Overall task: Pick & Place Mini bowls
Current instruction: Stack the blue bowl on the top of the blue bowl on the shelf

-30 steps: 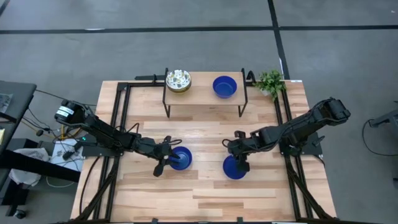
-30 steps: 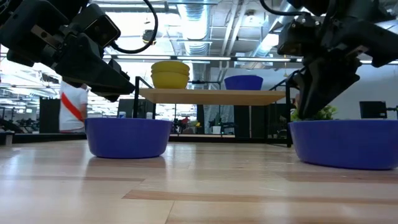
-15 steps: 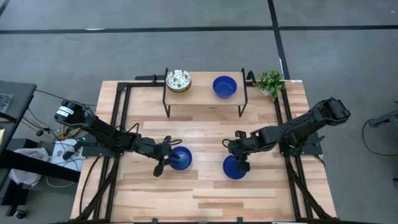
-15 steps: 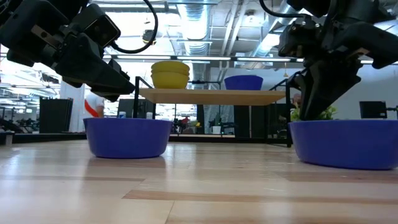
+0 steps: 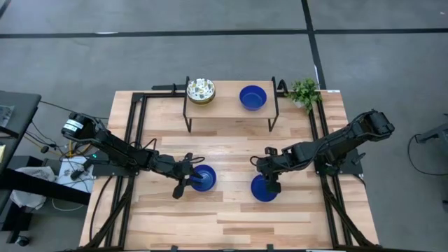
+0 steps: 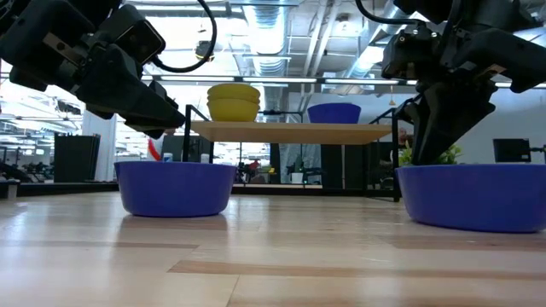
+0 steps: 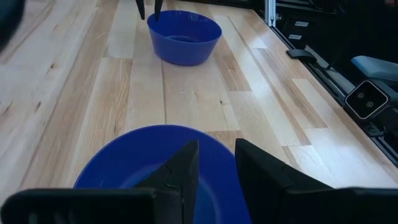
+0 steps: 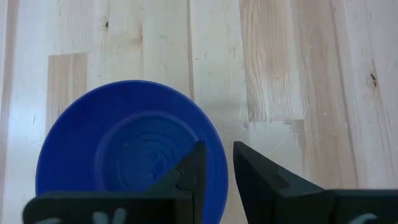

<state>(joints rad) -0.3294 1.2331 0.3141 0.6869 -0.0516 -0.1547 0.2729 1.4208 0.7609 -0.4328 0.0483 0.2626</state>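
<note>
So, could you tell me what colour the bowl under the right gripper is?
Solid blue bowl, best in the right wrist view.

Glossy blue mini bowls (image 5: 204,178) sit on a pale, smooth-grained wooden table (image 5: 231,217) framed in black metal.

I see two glossy blue round bowls (image 5: 204,178) (image 5: 263,188) upright on the wooden tabletop, well apart. On the raised shelf sit a third blue bowl (image 5: 253,97) and stacked speckled cream bowls (image 5: 200,90) (yellow outside).

You see a pale wooden table (image 5: 231,217) with a small raised wooden shelf (image 5: 227,108) at its far edge and a green potted plant (image 5: 304,92) just beside the shelf.
</note>
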